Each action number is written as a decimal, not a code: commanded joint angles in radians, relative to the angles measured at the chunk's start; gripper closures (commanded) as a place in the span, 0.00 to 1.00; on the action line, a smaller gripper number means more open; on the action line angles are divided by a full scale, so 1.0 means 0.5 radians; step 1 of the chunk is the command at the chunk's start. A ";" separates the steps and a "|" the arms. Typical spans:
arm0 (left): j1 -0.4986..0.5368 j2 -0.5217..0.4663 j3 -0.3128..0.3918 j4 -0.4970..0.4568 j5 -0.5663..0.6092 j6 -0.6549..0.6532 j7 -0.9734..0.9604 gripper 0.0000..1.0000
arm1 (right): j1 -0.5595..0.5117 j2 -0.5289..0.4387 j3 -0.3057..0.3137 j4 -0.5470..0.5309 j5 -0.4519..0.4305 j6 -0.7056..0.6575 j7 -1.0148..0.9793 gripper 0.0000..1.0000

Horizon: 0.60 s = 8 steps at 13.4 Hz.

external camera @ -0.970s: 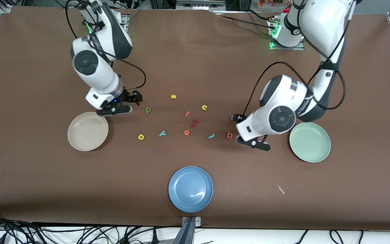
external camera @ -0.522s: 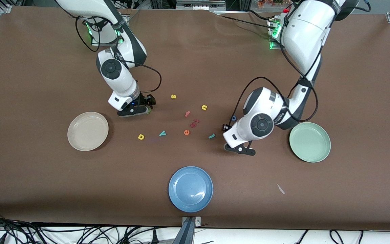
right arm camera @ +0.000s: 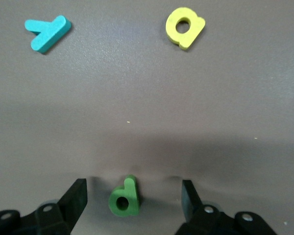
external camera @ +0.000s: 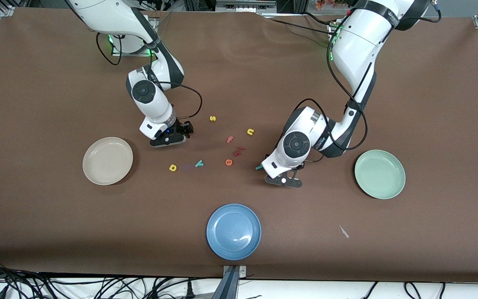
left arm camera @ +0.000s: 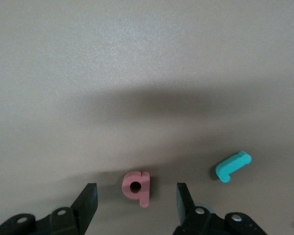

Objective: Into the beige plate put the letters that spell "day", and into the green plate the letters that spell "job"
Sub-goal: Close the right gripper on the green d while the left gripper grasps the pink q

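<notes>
In the right wrist view the olive-green d [right arm camera: 124, 198] lies flat on the table between the fingers of my right gripper [right arm camera: 133, 192], which is open and does not touch it. The teal y [right arm camera: 47, 33] and yellow a [right arm camera: 184, 27] lie a little way off. My left gripper [left arm camera: 135, 196] is open around the pinkish-red b [left arm camera: 136, 187], with a gap on both sides; the teal j [left arm camera: 232, 166] lies beside it. From the front, the right gripper [external camera: 171, 139] and left gripper [external camera: 282, 179] hide the d and b. The blue o is hidden. The beige plate [external camera: 107, 160] and green plate [external camera: 380, 174] hold nothing.
Between the two grippers lie a yellow s [external camera: 212, 118], a yellow n [external camera: 250, 131], a salmon f [external camera: 230, 139], an orange e [external camera: 228, 162] and dark red bits [external camera: 237, 151]. A blue plate [external camera: 233, 231] sits nearest the front camera.
Both arms moved toward the middle of the table. The right gripper went from beside the beige plate to over the green d. The left gripper went from beside the green plate to over the pink b.
</notes>
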 commanded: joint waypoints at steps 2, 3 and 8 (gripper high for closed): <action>-0.003 -0.008 0.008 -0.115 0.061 0.139 -0.033 0.33 | 0.050 0.015 0.007 0.017 0.016 0.032 0.106 0.40; -0.006 -0.008 0.008 -0.115 0.061 0.142 -0.036 0.39 | 0.072 0.018 0.007 0.023 0.020 0.032 0.146 0.46; 0.013 -0.026 0.005 -0.115 0.055 0.109 -0.058 1.00 | 0.078 0.024 0.004 0.020 0.017 0.026 0.159 0.55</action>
